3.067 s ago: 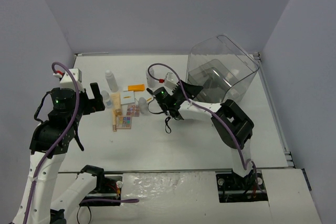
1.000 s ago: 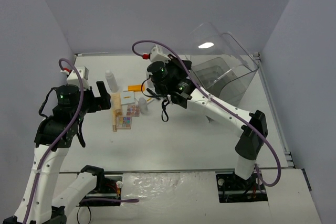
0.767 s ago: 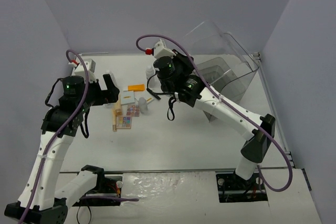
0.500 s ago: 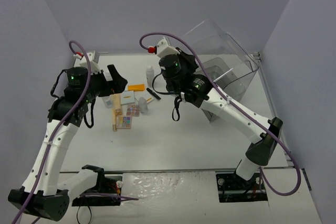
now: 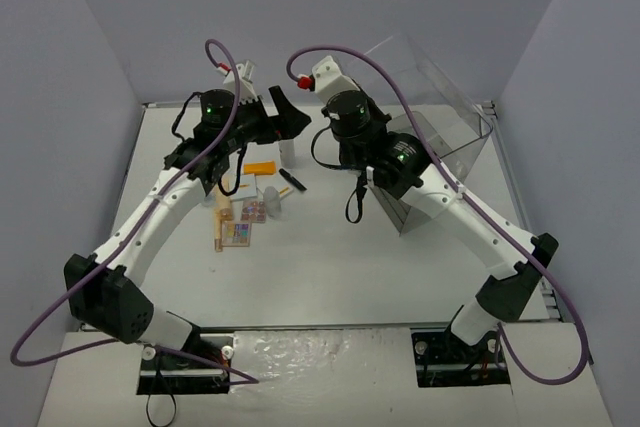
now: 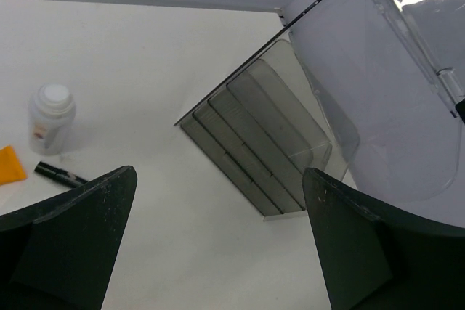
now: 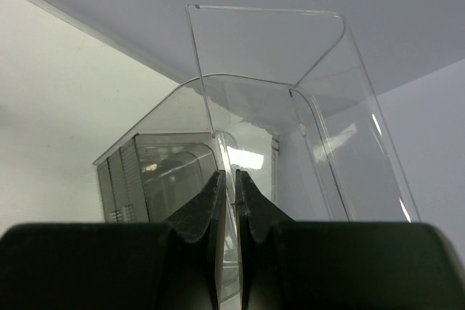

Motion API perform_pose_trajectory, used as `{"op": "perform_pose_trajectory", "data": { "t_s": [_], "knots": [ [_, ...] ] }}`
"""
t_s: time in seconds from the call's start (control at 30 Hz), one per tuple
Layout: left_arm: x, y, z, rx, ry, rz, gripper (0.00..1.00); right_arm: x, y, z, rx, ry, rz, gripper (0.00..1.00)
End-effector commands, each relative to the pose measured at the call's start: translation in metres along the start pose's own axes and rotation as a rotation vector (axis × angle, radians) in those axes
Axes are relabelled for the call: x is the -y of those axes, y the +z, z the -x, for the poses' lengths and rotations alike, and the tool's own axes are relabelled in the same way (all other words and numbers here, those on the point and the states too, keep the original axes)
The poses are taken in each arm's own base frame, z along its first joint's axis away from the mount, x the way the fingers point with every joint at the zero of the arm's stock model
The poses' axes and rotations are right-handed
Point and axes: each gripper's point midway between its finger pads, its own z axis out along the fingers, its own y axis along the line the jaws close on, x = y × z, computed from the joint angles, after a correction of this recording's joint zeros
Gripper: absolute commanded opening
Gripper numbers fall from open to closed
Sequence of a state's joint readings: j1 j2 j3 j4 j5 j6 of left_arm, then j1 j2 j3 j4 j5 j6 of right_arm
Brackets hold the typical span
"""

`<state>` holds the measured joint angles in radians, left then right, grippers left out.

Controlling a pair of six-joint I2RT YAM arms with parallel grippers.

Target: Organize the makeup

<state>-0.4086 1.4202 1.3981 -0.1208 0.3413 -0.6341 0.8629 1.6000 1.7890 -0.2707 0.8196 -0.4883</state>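
Left gripper (image 6: pixel 218 179) jaws gape empty; right gripper (image 7: pixel 227 179) jaws pinch clear plastic lid (image 7: pixel 269 49).
White round bottle (image 6: pixel 51 115) at ten o'clock of left jaws, label unreadable.

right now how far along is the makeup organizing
Early. Done: the lid of the clear case is lifted open. In hand: the right gripper is pinched on the lid's edge; the left gripper is open and empty. Left: everything. The white bottle, black slim tube, orange flat case, white square compact, eyeshadow palette and beige tube all sit on the table.
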Motion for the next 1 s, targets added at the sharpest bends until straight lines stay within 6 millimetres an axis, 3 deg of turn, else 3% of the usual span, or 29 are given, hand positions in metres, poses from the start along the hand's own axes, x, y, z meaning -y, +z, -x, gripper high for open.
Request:
{"op": "perform_pose_trajectory", "data": {
  "t_s": [0.0,0.13,0.4,0.7,0.97],
  "knots": [
    [0.067,0.012,0.054,0.182,-0.005,-0.220,0.96,0.045,-0.014,0.025,0.095,0.178,-0.021,0.04],
    [0.082,0.036,0.045,0.185,-0.036,-0.290,0.95,0.046,-0.009,0.023,0.096,0.196,-0.001,0.03],
    [0.113,0.065,0.035,0.174,-0.154,-0.430,0.92,0.045,-0.005,0.023,0.105,0.214,0.025,0.04],
    [0.155,0.075,0.038,0.181,-0.298,-0.607,0.92,0.043,-0.005,0.025,0.117,0.232,0.048,0.04],
    [0.175,0.073,0.034,0.168,-0.333,-0.668,0.92,0.043,-0.004,0.028,0.125,0.244,0.057,0.04]
  ]
}}
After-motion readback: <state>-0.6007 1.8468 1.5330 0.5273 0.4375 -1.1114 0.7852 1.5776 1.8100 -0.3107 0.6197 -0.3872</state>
